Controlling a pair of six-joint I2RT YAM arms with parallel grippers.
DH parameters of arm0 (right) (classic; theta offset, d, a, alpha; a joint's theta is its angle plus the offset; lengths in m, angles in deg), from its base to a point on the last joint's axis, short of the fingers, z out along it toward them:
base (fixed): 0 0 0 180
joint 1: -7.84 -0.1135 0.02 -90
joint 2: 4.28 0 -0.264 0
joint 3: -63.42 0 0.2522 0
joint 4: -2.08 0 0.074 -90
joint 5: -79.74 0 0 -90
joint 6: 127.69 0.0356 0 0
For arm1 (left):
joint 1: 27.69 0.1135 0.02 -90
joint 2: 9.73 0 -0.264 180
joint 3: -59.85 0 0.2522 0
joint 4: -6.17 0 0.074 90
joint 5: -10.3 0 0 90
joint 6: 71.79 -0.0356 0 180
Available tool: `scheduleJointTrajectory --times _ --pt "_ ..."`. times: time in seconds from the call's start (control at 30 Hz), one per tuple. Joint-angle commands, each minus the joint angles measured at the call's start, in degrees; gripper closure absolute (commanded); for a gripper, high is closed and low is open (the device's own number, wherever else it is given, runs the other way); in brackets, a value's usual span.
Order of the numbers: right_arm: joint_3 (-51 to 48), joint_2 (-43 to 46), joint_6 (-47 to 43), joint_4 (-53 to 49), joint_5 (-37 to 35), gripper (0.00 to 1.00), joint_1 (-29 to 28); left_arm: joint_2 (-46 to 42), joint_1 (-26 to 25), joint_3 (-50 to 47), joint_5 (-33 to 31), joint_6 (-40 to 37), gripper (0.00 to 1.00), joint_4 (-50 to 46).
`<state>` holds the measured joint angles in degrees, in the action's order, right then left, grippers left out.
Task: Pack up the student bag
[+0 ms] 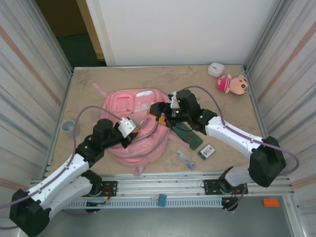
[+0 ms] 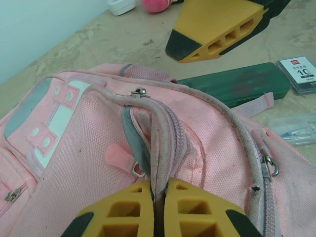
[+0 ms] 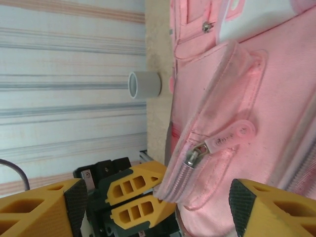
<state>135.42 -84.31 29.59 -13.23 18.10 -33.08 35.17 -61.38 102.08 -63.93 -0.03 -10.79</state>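
Two arms come in from the bottom of the top view, elbows out, wrists meeting near frame centre.

Left arm slants up from the lower left. The left gripper (image 1: 132, 129) sits on the lower middle of the student bag (image 1: 129, 104), jaws clamped tight on a raised zipper fold of it. In the left wrist view both yellow fingers (image 2: 123, 212) pinch that seam at bottom centre.

Right arm enters from the lower right, forearm angled up-left. The right gripper (image 1: 162, 115) is over the bag's right edge, jaws spread wide, nothing held. In the right wrist view a zipped pocket of the bag lies between the spread fingers (image 3: 44, 207); can't tell if it touches them.

Bag lies flat, centre-left on the table (image 1: 94, 81), pockets up. Green case (image 1: 191, 138) is just right of it, partly under the right wrist. Grey cup (image 1: 67, 127) is near the left edge, apart from the bag.
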Motion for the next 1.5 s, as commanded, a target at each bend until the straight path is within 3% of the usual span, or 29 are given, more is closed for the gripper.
scheduleJointTrajectory --times 0.0,0.27,0.7,0.77,0.97,1.03,1.1,1.33,1.4,1.47 --pt "-0.5 -1.8 3.2 0.6 -0.4 0.24 -0.1 -2.9 0.6 1.3 4.1 -1.4 1.00 6.3" --pt "-1.8 -2.5 6.7 -3.9 -4.0 0.24 -0.5 -4.3 0.6 0.4 3.0 -1.5 1.00 5.5" --pt "-2.9 -5.9 12.0 3.3 -3.6 0.26 -2.9 -4.0 0.6 0.7 4.6 -2.2 1.00 5.4" --pt "-2.9 -6.6 13.2 5.9 -3.8 0.32 -3.2 -3.9 0.6 0.7 5.2 -2.7 1.00 5.0" --pt "-3.1 -6.7 14.7 9.1 -5.7 0.65 -3.5 -2.3 0.6 1.2 5.5 -5.0 1.00 4.4" --pt "-4.1 -6.2 15.8 11.0 -7.1 0.83 -3.8 -0.9 0.8 1.8 3.6 -5.7 1.00 4.2" --pt "-5.6 -5.1 17.0 12.7 -9.9 0.95 -4.8 1.1 1.4 2.5 0.0 -5.9 1.00 3.6" --pt "-7.8 -3.0 18.9 15.9 -22.2 1.00 -9.6 6.1 7.5 6.9 -2.0 -3.7 0.98 2.2" --pt "-7.4 -3.6 19.3 17.1 -24.3 1.00 -10.3 6.0 7.8 8.5 -4.0 -1.7 0.92 -0.2" --pt "-6.7 -4.9 19.5 18.5 -25.4 1.00 -10.7 4.9 7.8 10.8 -4.9 1.5 0.79 -4.3"
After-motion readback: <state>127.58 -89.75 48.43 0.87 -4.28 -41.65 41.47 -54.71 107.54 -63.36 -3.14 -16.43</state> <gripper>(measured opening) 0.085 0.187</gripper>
